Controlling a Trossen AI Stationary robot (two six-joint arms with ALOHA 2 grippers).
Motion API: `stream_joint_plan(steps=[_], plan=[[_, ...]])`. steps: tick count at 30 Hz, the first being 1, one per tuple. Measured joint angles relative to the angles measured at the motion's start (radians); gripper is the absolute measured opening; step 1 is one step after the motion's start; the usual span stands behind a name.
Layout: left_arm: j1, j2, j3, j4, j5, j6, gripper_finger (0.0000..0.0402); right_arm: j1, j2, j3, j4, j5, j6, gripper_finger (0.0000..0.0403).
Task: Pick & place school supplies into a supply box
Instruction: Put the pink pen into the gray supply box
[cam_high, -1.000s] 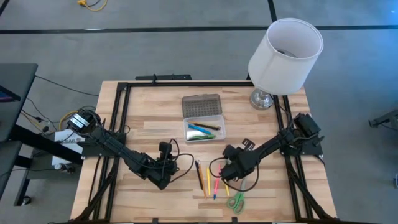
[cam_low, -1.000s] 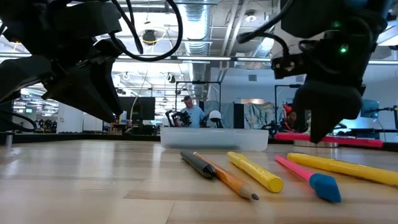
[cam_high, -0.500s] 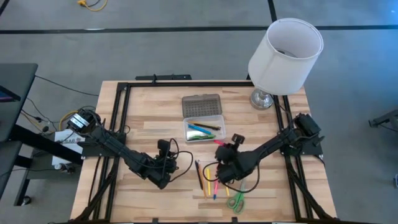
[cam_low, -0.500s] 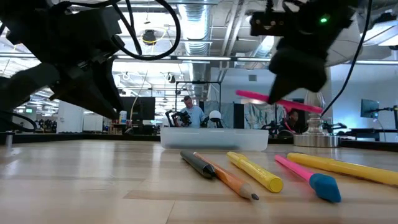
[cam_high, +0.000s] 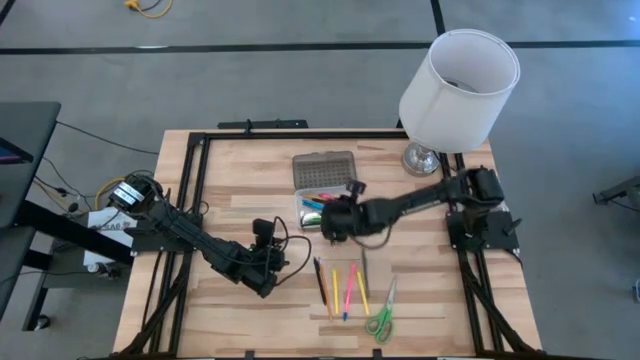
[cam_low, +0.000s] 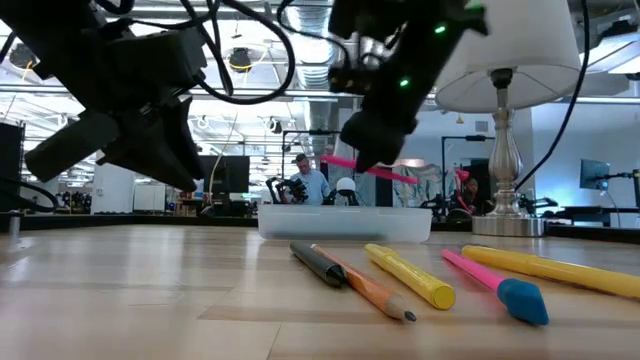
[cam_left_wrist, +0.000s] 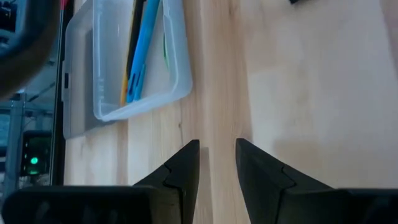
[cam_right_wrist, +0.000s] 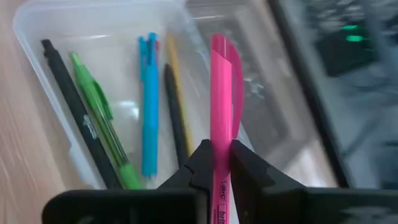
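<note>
The supply box (cam_high: 328, 211), a clear case with its dotted lid (cam_high: 324, 168) laid open behind it, sits mid-table and holds several pens: black, green and blue (cam_right_wrist: 148, 106). My right gripper (cam_high: 336, 222) hangs just above the box, shut on a pink marker (cam_right_wrist: 221, 93). More school supplies lie flat near the front edge: a dark pen (cam_low: 320, 262), an orange pencil (cam_low: 376, 290), yellow markers (cam_low: 410, 276), a pink one (cam_high: 350, 285) and green scissors (cam_high: 380, 318). My left gripper (cam_high: 272, 280) waits open to the left of them. My right gripper pinches the pink marker's barrel (cam_right_wrist: 220, 155) between its two fingers (cam_right_wrist: 200, 163), with most of the marker sticking out beyond the fingertips. The fingers slant down from the table's right side. The marker (cam_low: 376, 170) is lifted clear, nearly level, over the box (cam_low: 345, 222).
A white-shaded lamp (cam_high: 460, 75) stands on its metal base (cam_high: 425, 158) at the far right corner. A black frame (cam_high: 190, 180) runs along the table's edges. Bare wood (cam_left_wrist: 311, 93) lies between my left gripper (cam_left_wrist: 217, 155) and the box (cam_left_wrist: 180, 81).
My right gripper has risen from the row of supplies with the pink marker, gone toward the far edge and somewhat left, and rolled its wrist. The marker has been lifted off the table and now hangs over the box. The other supplies have stayed in place.
</note>
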Motion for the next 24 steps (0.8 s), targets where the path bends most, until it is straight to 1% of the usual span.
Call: stream_joint_plan(steps=[2, 4, 7, 11, 15, 20, 24], plan=[[0.0, 0.0, 0.0, -0.031, 0.0, -0.031, 0.01, -0.05, 0.0, 0.0, 0.034, -0.089, -0.066, 0.0022], [0.0, 0.0, 0.0, -0.061, 0.001, -0.067, 0.01, -0.092, 0.0, 0.0, 0.045, -0.157, -0.095, 0.0021], [0.0, 0.0, 0.0, -0.104, 0.001, -0.118, 0.01, -0.137, 0.0, 0.0, 0.045, -0.208, -0.098, 0.0023], [0.0, 0.0, 0.0, -0.128, 0.014, -0.169, 0.01, -0.155, 0.0, 0.0, 0.046, -0.272, -0.115, 0.0035], [0.0, 0.0, 0.0, -0.132, 0.037, -0.198, 0.01, -0.16, 0.0, 0.0, 0.055, -0.306, -0.116, 0.0047], [-0.001, 0.0, 0.0, -0.131, 0.037, -0.203, 0.01, -0.16, 0.0, 0.0, 0.067, -0.323, -0.116, 0.0058], [-0.001, 0.0, 0.0, -0.13, 0.034, -0.2, 0.01, -0.16, 0.0, 0.0, 0.073, -0.354, -0.116, 0.0076]])
